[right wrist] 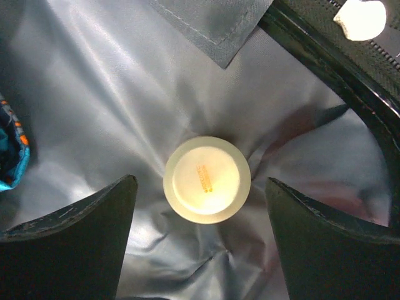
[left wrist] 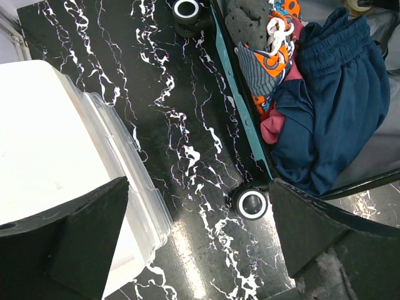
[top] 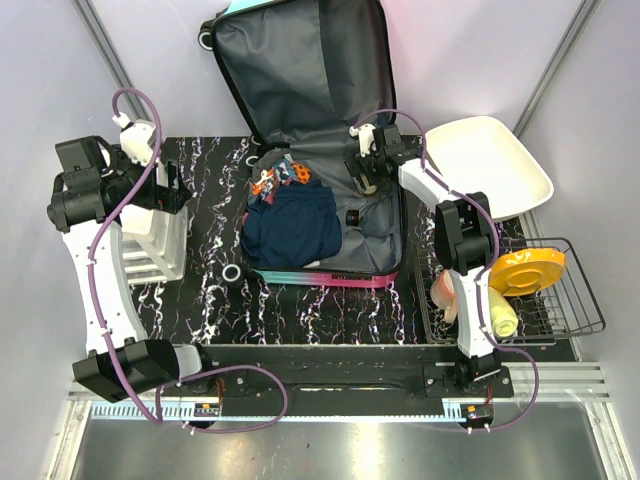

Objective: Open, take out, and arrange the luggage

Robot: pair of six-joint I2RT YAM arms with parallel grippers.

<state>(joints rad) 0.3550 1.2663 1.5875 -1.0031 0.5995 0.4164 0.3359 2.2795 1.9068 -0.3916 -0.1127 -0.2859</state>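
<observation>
The luggage (top: 380, 235) lies open on the black marble table, its lid (top: 300, 70) propped up at the back and showing grey lining. Navy clothes (top: 290, 225) and orange patterned items (top: 280, 178) fill the left side of the base; the left wrist view shows the navy clothes (left wrist: 337, 94) too. My right gripper (top: 362, 175) hangs open inside the case's right side. In the right wrist view a small round cream jar (right wrist: 207, 180) sits on the grey lining (right wrist: 94, 94) between the open jaws of the right gripper (right wrist: 200, 181), untouched. My left gripper (left wrist: 199, 182) stands open and empty over bare table left of the case.
A white plastic drawer box (top: 155, 240) stands at the left, right beside my left fingers (left wrist: 75, 231). A white oval tub (top: 490, 160) sits at the back right. A wire basket (top: 575, 300) holds a yellow disc (top: 527, 270) and a rolled yellow cloth (top: 503, 318). A luggage wheel (left wrist: 252, 203) juts toward the left.
</observation>
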